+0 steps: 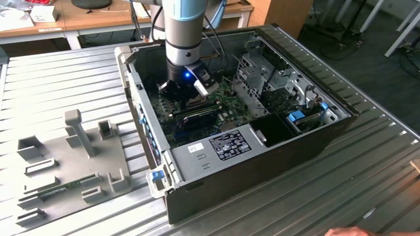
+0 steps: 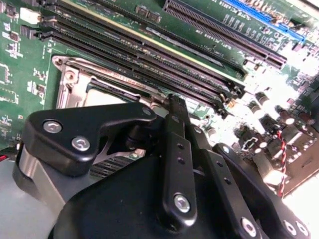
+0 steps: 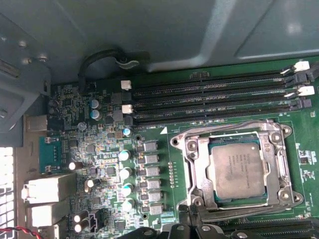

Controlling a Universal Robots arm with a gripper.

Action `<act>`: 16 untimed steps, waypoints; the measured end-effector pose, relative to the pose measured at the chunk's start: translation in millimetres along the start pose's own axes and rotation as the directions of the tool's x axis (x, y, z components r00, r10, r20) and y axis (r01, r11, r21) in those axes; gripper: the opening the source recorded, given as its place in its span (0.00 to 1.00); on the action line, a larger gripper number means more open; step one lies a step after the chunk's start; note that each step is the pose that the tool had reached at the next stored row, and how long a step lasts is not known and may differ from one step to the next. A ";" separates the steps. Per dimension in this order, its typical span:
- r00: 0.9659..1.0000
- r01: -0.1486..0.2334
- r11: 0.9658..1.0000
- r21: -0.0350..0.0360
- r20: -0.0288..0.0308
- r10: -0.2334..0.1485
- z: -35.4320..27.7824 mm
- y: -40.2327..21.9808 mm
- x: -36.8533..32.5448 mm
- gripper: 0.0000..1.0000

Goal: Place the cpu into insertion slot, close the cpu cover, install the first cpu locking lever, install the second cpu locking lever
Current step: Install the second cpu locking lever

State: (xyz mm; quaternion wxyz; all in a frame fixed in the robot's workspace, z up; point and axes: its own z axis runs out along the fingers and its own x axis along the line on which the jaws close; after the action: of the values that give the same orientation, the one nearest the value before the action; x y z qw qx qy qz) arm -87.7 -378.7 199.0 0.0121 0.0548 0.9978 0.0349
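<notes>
Quick rundown: the gripper (image 1: 187, 93) is lowered into the open case (image 1: 262, 162), which is laid flat on the counter (image 1: 66, 83), towards the exterior view's left of the board (image 3: 99, 149).

In the second wrist view the fingers (image 2: 177, 144) look drawn together at the tips, with nothing seen pinched between them. The tips are parked right at the edge of the slot (image 3: 174, 141), just beside the memory slots (image 3: 209, 97).

The cpu (image 3: 237, 172) is already seated flat in the slot. The cover (image 3: 196, 162) appears to be folded down around it, with the metal top showing through the window. A thin lever rod (image 3: 234, 213) is seen along one side of the cover, close to the tips. Whether it's hooked can't be told from here.

So the lever stage is probably what's being worked on. To do it well, the rod should be pushed with the tips kept together, down and then sideways under its hook, not straight down onto the cover. Pressure should be kept off the chip and off the small capacitors nearby. The cover should be checked for lying flat before any force is put on the rod, or the pins underneath could be bent.
</notes>
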 end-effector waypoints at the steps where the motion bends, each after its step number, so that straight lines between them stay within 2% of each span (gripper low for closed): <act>1: 1.000 0.000 1.000 0.000 0.000 0.000 0.1 0.1 0.1 0.11; 16: 1.000 0.001 1.000 0.000 0.000 -0.001 2.0 -0.1 1.5 0.11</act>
State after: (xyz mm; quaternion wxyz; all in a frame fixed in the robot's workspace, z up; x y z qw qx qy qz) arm -89.1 -378.5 197.0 0.0121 0.0543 0.9978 0.0349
